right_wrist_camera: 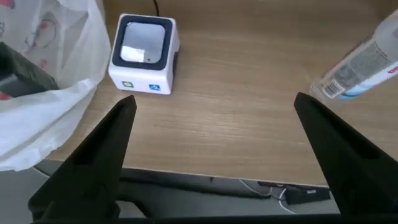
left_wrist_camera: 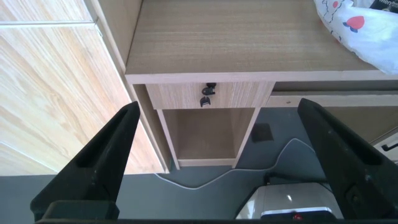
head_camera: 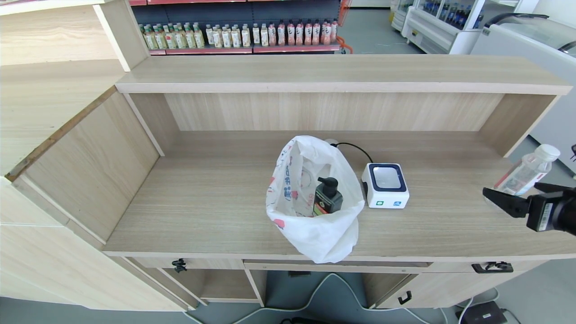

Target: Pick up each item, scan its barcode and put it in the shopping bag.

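Observation:
A clear plastic bottle [head_camera: 526, 170] with a white cap stands at the counter's far right edge, also seen as the bottle [right_wrist_camera: 364, 59] in the right wrist view. My right gripper [head_camera: 522, 195] is open, just in front of that bottle and apart from it. The white shopping bag [head_camera: 310, 202] stands mid-counter with a black pump bottle [head_camera: 327, 195] inside it. The white barcode scanner [head_camera: 385, 184] sits to the bag's right, scanner [right_wrist_camera: 144, 53] in the right wrist view. My left gripper [left_wrist_camera: 217, 162] is open, above counter level at the counter's left front.
The wooden counter [head_camera: 211, 198] has a raised back ledge and side walls. A black cable [head_camera: 355, 148] runs from the scanner to the back. Drawer handles [head_camera: 492, 267] sit under the front edge. Bare counter lies left of the bag and between scanner and bottle.

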Available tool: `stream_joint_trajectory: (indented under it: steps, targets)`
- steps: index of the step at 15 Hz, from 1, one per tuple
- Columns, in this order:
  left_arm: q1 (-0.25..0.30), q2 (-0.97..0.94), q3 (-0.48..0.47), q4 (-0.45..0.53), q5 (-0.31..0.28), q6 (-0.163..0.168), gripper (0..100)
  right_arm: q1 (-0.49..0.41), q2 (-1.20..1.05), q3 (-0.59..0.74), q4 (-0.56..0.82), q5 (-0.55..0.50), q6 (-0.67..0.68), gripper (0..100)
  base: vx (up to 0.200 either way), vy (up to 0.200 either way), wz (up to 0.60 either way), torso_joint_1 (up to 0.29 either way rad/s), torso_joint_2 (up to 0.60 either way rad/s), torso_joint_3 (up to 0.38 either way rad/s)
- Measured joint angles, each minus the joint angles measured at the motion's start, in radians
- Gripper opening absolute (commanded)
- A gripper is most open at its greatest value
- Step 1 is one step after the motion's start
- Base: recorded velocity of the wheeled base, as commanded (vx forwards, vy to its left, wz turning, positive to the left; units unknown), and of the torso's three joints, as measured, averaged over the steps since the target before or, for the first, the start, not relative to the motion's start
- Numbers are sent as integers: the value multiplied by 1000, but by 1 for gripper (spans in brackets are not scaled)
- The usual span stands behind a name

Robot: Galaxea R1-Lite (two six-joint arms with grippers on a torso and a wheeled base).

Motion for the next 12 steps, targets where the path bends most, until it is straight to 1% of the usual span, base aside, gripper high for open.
stream_joint_trajectory:
  steps: [2,5,8,12]
  targets:
    - [0,0,0,0,0,0,100,-42,-45,45,5,0,-1,100,0,0,0,0,0,0]
    - [0,0,0,0,0,0,100,-62,-79,62,5,0,-3,100,0,0,0,0,0,0]
    - [0,0,0,0,0,4,100,-79,-88,60,6,-1,-20,100,0,-200,0,-2,1,4]
    - [1,0,0,0,0,7,100,-187,-71,68,6,-3,-57,100,0,-200,0,0,-1,4]
